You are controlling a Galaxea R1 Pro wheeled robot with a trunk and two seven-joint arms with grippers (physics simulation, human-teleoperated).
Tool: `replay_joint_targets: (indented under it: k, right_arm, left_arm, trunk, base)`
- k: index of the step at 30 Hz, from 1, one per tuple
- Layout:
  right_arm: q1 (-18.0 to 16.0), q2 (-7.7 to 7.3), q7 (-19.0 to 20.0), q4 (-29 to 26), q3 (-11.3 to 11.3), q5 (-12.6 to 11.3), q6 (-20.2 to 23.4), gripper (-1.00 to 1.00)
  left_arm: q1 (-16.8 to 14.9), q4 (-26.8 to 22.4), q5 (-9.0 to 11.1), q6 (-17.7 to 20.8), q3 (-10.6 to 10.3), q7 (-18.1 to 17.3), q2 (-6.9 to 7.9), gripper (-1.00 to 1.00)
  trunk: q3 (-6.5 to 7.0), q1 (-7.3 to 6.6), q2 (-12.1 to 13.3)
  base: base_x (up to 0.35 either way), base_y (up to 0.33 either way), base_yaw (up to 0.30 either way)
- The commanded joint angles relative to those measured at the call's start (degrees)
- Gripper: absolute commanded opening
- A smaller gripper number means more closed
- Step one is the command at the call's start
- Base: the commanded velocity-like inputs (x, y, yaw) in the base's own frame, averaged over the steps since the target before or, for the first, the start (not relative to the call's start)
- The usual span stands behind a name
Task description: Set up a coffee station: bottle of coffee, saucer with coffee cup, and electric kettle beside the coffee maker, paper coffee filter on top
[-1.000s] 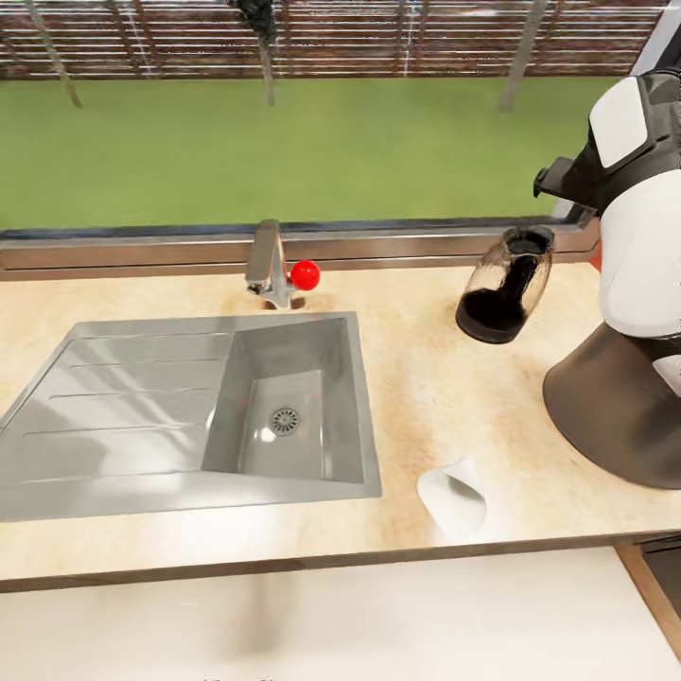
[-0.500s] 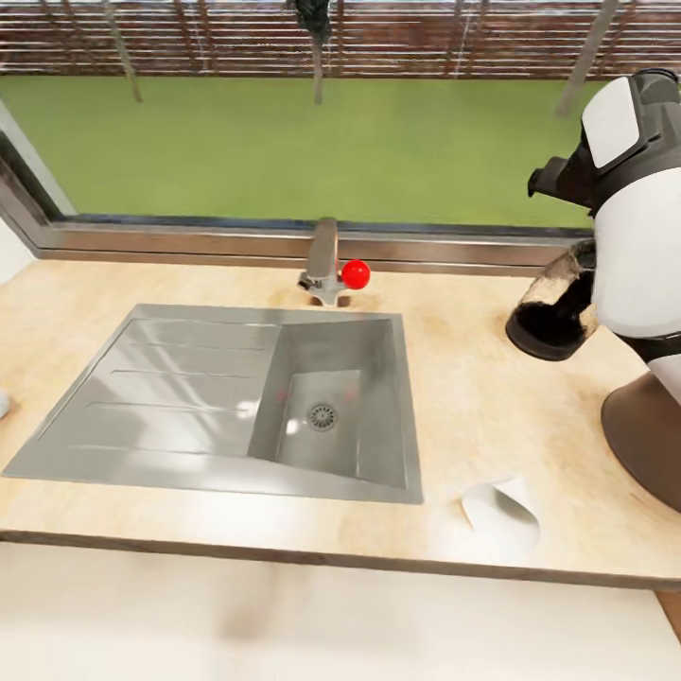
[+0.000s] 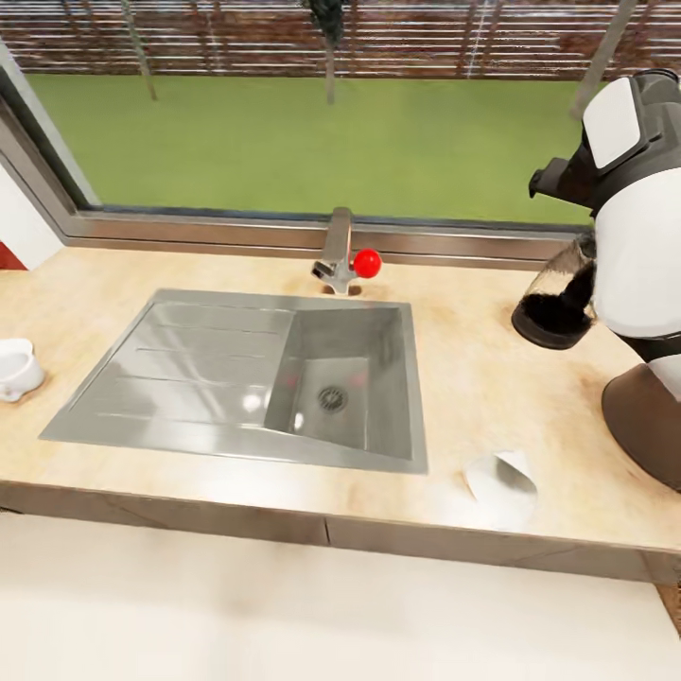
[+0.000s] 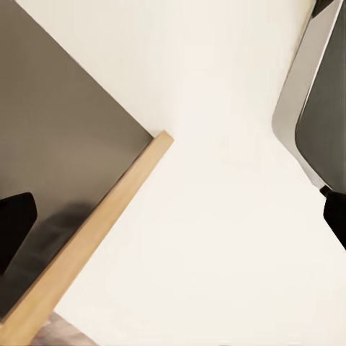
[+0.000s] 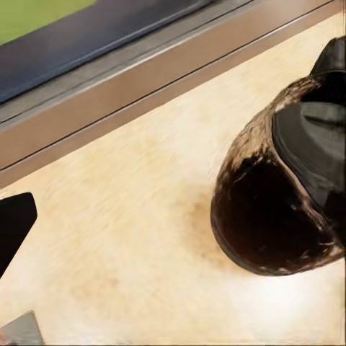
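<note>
The kitchen countertop (image 3: 473, 378) is light beige and mottled. At its right end stands the dark coffee maker (image 3: 653, 416), cut by the frame edge. The glass electric kettle (image 3: 553, 307), dark in its lower part, stands just behind it, partly hidden by my right arm (image 3: 634, 246). A white paper coffee filter (image 3: 501, 482) lies near the front edge. A small white coffee cup (image 3: 14, 369) sits at the far left. My right gripper (image 5: 173, 216) is open beside the electric kettle (image 5: 288, 194), apart from it. My left gripper (image 4: 174, 220) is open over pale floor, holding nothing.
A steel sink (image 3: 189, 359) with a drainboard takes up the middle of the counter. A faucet (image 3: 336, 251) with a red knob (image 3: 367, 263) stands behind it under the window. In the left wrist view a wooden edge (image 4: 86, 245) borders a dark grey panel (image 4: 58, 130).
The camera has turned left, so the whole picture has slid right and the white cup has come into view. The kettle, filter and coffee maker stay where they were on the counter.
</note>
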Motion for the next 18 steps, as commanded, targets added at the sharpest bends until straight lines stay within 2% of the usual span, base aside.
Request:
replay_joint_targets:
  k: [1, 9, 18]
  right_arm:
    - [-0.1, 0.04, 0.0, 0.0, -0.3, 0.3, 0.3, 1.00]
    - [-0.1, 0.15, 0.2, 0.3, -0.3, 0.1, 0.3, 1.00]
    - [-0.1, -0.06, 0.1, 1.5, -0.3, 0.0, 0.3, 1.00]
  left_arm:
    - [0.0, -0.1, 0.2, 0.0, 0.5, -0.5, 0.00, 1.00]
    - [0.0, -0.1, 0.1, 0.0, 0.5, -0.5, -0.09, 1.00]
    - [0.0, -0.7, -1.0, 0.0, 0.5, -0.5, -0.31, 1.00]
  trunk:
    - [-0.06, -0.01, -0.1]
    - [-0.06, -0.01, -0.1]
    - [-0.06, -0.01, -0.1]
  base:
    - [-0.317, 0.000, 0.002]
    - [-0.327, 0.000, 0.000]
    - [-0.330, 0.000, 0.000]
